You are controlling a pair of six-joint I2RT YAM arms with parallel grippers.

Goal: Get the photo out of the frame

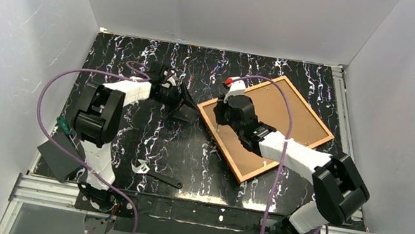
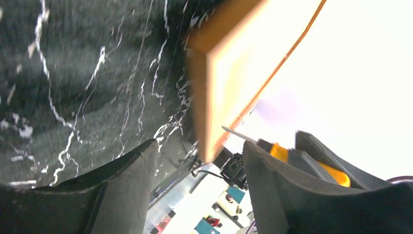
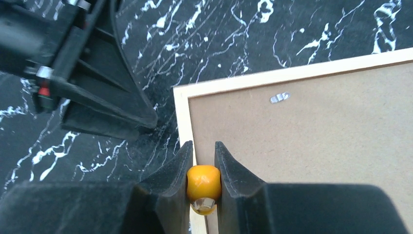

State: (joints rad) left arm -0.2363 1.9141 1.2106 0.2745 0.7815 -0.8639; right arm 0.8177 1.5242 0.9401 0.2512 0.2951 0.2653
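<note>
A thin orange-brown wooden picture frame [image 1: 308, 107] lies flat on the black, white-veined marble-pattern bench [image 1: 186, 152], right of centre and turned at an angle to the bench edges. It lies face down. The photo sits inside it, and only its plain tan-brown backing board [image 1: 285, 121] shows. The printed side is hidden.

The right gripper [image 1: 217, 122] reaches over the frame's left corner. In the right wrist view its fingers [image 3: 170, 170] are closed on a yellow-handled tool with a thin metal shaft [image 3: 203, 183], seen end-on. The tool sits directly over the pale wooden border [image 3: 292, 73], where the border meets the board [image 3: 316, 146] near the corner. A small silver tab [image 3: 280, 98] lies on the board close to the top border.

The left gripper [image 1: 188, 108] sits on the bench side of the same corner, just beside the frame. Its fingers [image 2: 131, 170] stand apart with nothing between them. Through the gap, the left wrist view shows the frame's corner edge [image 2: 202, 97] and the tool's yellow handle [image 2: 280, 152], with its metal tip pointing at the frame's edge. From the right wrist view, the left gripper [image 3: 97, 83] shows as a dark shape just beside the corner, with a little bare bench between them.

A silver adjustable wrench with a black handle [image 1: 155, 175] lies on the bench near the front edge, well apart from the frame.
</note>
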